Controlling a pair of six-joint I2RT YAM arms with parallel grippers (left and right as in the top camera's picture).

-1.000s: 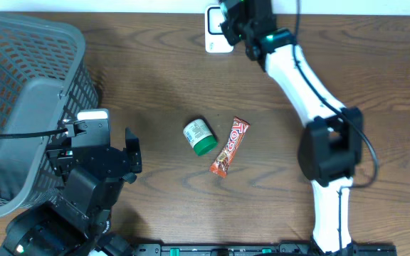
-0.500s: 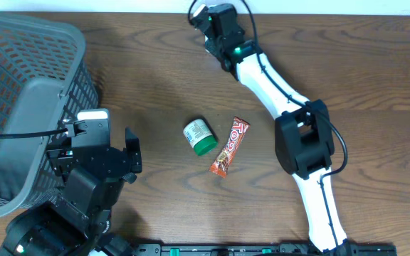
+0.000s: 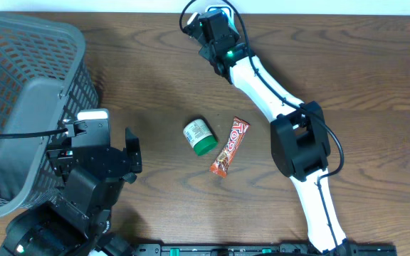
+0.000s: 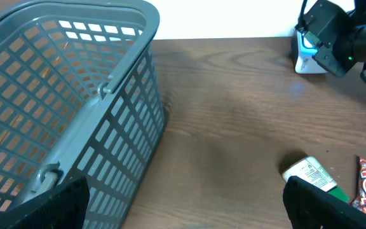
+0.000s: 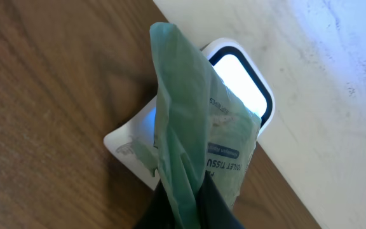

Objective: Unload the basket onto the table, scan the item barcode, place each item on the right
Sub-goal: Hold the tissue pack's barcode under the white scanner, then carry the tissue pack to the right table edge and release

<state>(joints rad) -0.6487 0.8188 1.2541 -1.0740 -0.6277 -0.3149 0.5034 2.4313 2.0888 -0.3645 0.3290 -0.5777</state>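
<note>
The soft green plastic tissue pack [image 5: 196,127] hangs pinched in the right gripper [image 5: 184,202], whose jaws are clamped nearly flat on its crumpled lower edge. It is at the far edge of the table, right in front of the white rounded-corner barcode scanner [image 5: 237,73]. Over the last second the right arm has swung in from the right and folded back, so the pack has come across the scanner's glowing window. To my eye that makes this the scanning pass itself, though I can't see a barcode or tell whether the film touches the housing. The pack looks limp and creased, with small print on one face, while the scanner is hard, glossy plastic with a bright lit pane. Mid-table, well apart from all this, a white bottle with a green cap [image 3: 200,136] lies just beside a shiny red-orange candy bar wrapper [image 3: 230,147] on the dark wood-grain table [image 3: 155,78]. The left gripper [image 4: 192,210] has not moved, its jaws spread wide and empty next to the grey plastic lattice basket [image 3: 20,107].
</note>
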